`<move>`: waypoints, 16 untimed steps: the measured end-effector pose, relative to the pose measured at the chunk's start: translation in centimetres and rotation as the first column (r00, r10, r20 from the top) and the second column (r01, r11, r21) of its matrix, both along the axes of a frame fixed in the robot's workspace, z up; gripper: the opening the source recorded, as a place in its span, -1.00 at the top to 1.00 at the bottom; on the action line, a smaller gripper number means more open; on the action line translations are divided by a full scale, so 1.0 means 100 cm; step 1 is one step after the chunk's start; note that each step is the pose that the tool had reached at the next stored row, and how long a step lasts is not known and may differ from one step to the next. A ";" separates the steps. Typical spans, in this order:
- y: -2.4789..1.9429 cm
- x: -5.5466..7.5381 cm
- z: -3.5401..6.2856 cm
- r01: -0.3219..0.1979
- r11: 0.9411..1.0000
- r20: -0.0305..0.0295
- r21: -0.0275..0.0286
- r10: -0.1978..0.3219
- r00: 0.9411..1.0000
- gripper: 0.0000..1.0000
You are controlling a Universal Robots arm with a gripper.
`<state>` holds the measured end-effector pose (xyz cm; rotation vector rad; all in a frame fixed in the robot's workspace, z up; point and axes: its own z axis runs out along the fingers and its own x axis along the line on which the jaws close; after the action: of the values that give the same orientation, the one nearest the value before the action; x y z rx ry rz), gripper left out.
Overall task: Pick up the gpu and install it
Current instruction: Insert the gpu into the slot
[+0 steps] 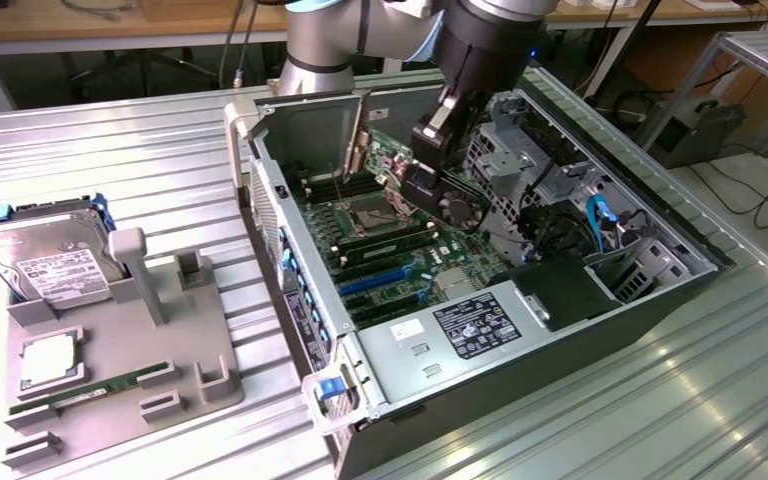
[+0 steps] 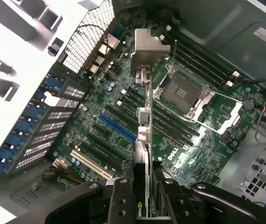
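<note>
My gripper [image 1: 440, 128] hangs over the open computer case [image 1: 277, 230], shut on the gpu [image 1: 427, 190]. The gpu is a thin black card held on edge above the motherboard [image 1: 398, 255]. In the wrist view I see the gpu [image 2: 142, 154] edge-on between my black fingers [image 2: 119, 196], its silvery end bracket [image 2: 147, 51] at the far end. It hovers over the memory slots, between the empty processor socket [image 2: 181, 93] and the blue expansion slot [image 2: 116, 127]. I cannot see it touching the board.
The case's perforated rear wall with blue slot clips [image 2: 16, 140] stands beside the expansion slots. A labelled power supply [image 1: 484, 325] and drive cages [image 1: 518, 150] crowd the case. On the exterior view's left, a grey fixture [image 1: 117, 400] holds a hard drive [image 1: 44, 262] and a green memory stick [image 1: 97, 385].
</note>
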<state>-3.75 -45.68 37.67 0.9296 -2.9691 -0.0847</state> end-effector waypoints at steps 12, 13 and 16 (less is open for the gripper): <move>0.0000 0.000 -0.0117 -0.259 0.966 0.000 0.000 0.259 0.966 0.47; 0.0000 0.000 -0.0126 -0.276 0.961 0.000 0.000 0.276 0.961 0.47; 0.0000 0.000 -0.0157 -0.343 0.939 0.000 0.000 0.343 0.939 0.47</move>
<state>-3.75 -45.68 36.09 1.4289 -2.7541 -0.0749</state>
